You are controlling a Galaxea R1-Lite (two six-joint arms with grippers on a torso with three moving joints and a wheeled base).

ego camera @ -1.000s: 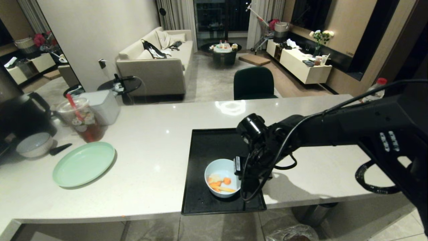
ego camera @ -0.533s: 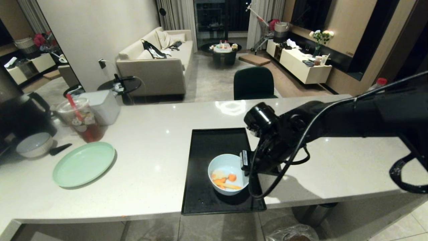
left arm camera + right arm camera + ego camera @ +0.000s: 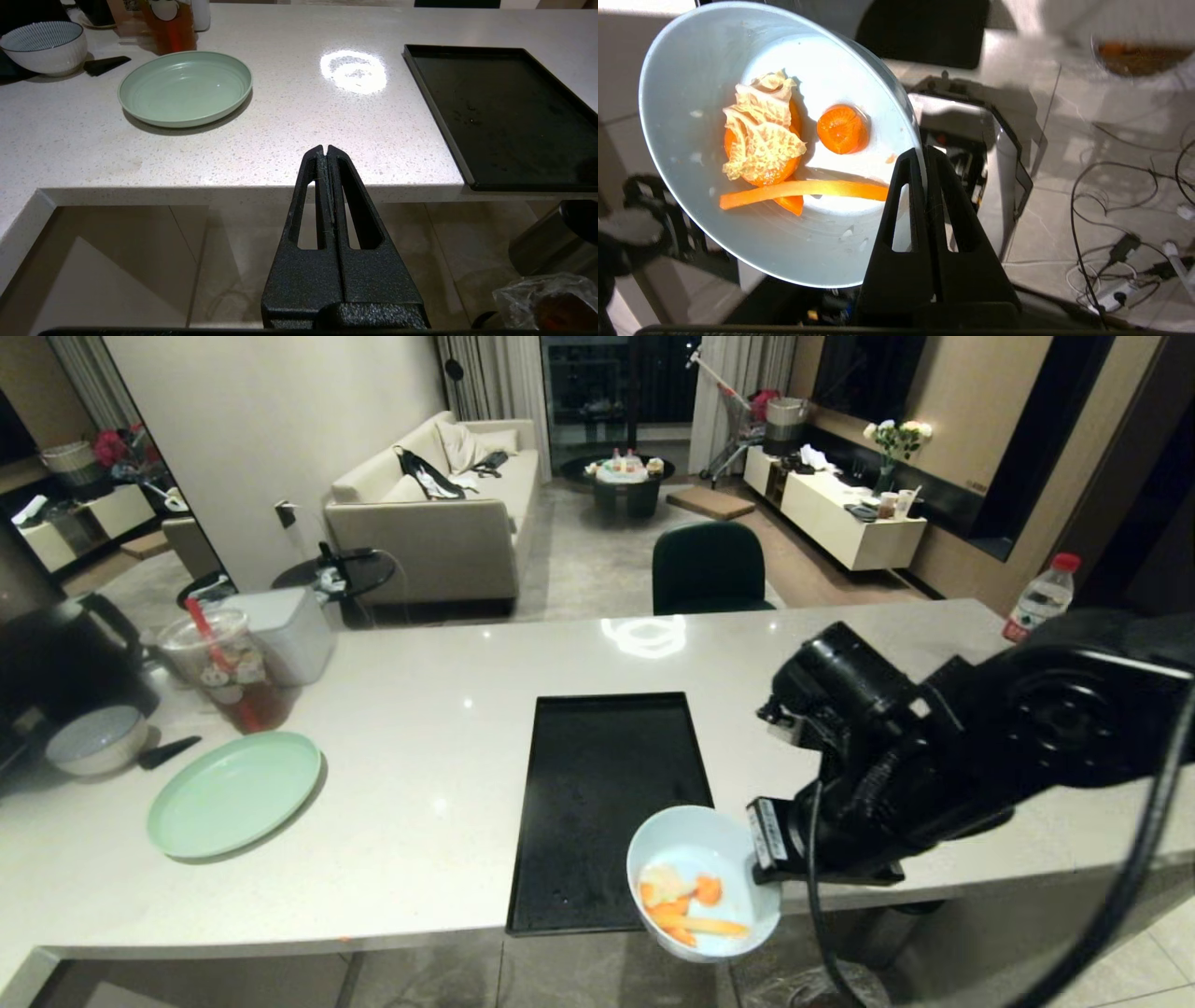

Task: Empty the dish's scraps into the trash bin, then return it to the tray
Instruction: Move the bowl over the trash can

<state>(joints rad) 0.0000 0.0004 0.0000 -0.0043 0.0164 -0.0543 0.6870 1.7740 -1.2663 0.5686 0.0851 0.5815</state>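
the carry to the trash bin is the step in hand. the right gripper (image 3: 761, 845) has its fingers clamped on the rim of the pale blue bowl (image 3: 702, 882), one finger inside the wall and one outside, and holds it in the air past the near right corner of the black tray (image 3: 607, 756), out beyond the edge of the surface. the bowl sits nearly level in the head view, tipped a little toward the robot, and the scraps (image 3: 689, 903) are all inside it.

below the bowl, at the bottom edge of the head view, a bit of crinkled clear plastic shows; that is the liner of the trash bin (image 3: 544, 301), better seen from the left wrist, standing on the floor beside a taller steel cylinder (image 3: 542, 242). by my reckoning the next move calls for bringing the bowl squarely over that opening and then rolling the wrist so the pieces slide out, with the rim grip kept firm.

the scraps are an orange round slice, a long orange strip and a pale, netted piece of peel lying on more orange; they look loose, with small crumbs stuck to the wall.

the left gripper (image 3: 327, 154) is parked in front of the surface edge, fingers pressed together and empty.
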